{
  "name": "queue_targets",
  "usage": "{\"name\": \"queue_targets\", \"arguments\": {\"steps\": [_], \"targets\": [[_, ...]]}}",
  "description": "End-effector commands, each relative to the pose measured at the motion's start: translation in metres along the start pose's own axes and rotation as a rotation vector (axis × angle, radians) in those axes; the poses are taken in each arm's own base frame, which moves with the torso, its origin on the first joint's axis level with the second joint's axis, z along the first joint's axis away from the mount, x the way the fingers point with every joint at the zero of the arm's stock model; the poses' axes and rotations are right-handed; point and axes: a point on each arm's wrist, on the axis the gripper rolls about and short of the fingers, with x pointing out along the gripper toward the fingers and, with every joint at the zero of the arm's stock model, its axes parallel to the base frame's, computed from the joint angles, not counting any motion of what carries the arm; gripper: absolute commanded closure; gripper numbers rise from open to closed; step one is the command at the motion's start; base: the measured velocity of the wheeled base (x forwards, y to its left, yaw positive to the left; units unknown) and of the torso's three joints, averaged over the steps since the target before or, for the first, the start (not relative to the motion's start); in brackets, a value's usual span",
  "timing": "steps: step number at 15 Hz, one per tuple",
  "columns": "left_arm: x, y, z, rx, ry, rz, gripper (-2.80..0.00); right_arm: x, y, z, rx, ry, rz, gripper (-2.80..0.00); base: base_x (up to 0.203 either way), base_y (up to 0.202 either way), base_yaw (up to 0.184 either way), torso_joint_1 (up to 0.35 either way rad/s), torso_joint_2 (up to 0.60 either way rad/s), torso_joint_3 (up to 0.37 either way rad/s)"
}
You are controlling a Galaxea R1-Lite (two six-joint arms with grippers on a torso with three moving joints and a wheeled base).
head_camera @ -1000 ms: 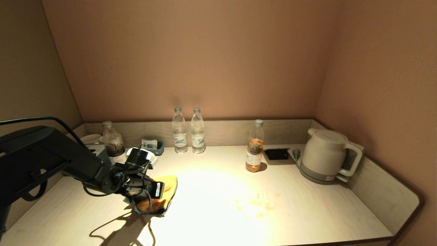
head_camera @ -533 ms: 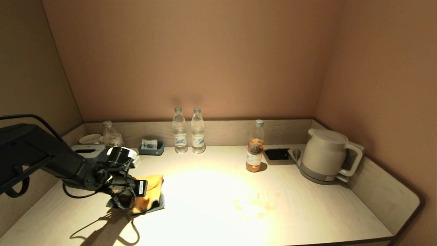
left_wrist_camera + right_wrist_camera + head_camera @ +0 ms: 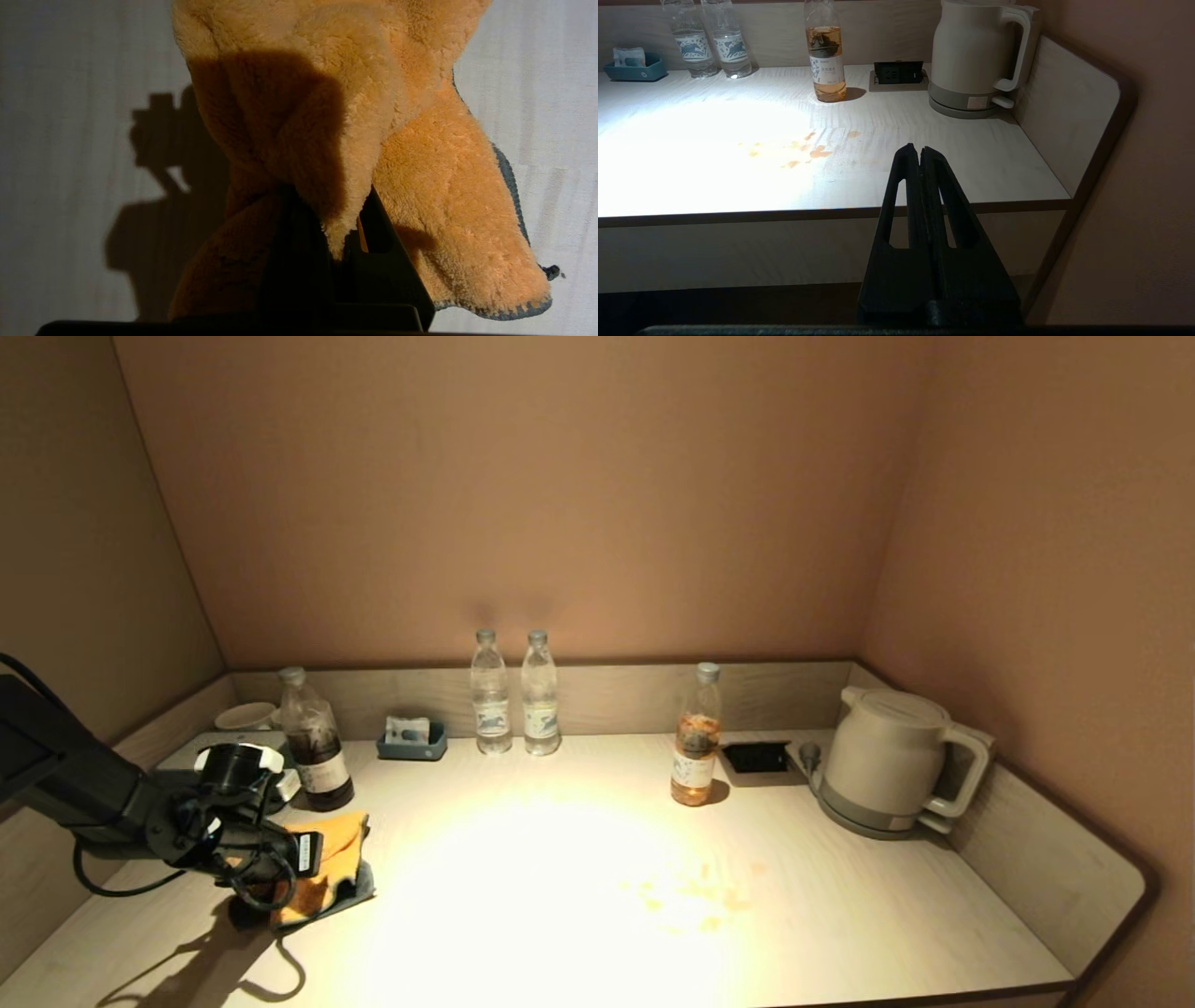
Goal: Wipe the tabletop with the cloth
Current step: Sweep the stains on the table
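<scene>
Orange cloth [image 3: 331, 873] pinched in left gripper [image 3: 280, 887], probably pressed on tabletop [image 3: 579, 896] far left for wiping; right gripper [image 3: 920, 154] closed, empty, parked off near edge.

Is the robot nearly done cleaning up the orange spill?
Not yet. The left gripper has the cloth pinched at the tabletop's left end, but the orange spots sit unwiped nearer the middle. The right gripper waits shut higher than the front edge.
</scene>
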Motion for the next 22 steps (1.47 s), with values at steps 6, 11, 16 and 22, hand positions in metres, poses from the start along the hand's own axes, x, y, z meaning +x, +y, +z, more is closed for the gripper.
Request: {"name": "queue_targets", "arguments": {"steps": [6, 11, 16, 22], "targets": [[0.008, -0.030, 0.002, 0.061, -0.003, -0.042, 0.00, 0.000, 0.000, 0.000, 0.000, 0.000, 0.001, 0.00, 0.000, 0.000, 0.000, 0.000, 0.00, 0.000], [0.011, -0.095, 0.002, 0.184, -0.038, -0.129, 0.00, 0.000, 0.000, 0.000, 0.000, 0.000, 0.001, 0.00, 0.000, 0.000, 0.000, 0.000, 0.00, 0.000], [-0.003, -0.153, -0.016, 0.300, -0.053, -0.190, 0.00, 0.000, 0.000, 0.000, 0.000, 0.000, 0.001, 0.00, 0.000, 0.000, 0.000, 0.000, 0.00, 0.000], [-0.045, -0.175, -0.050, 0.336, -0.019, -0.239, 0.00, 0.000, 0.000, 0.000, 0.000, 0.000, 0.001, 0.00, 0.000, 0.000, 0.000, 0.000, 0.00, 0.000]]}}
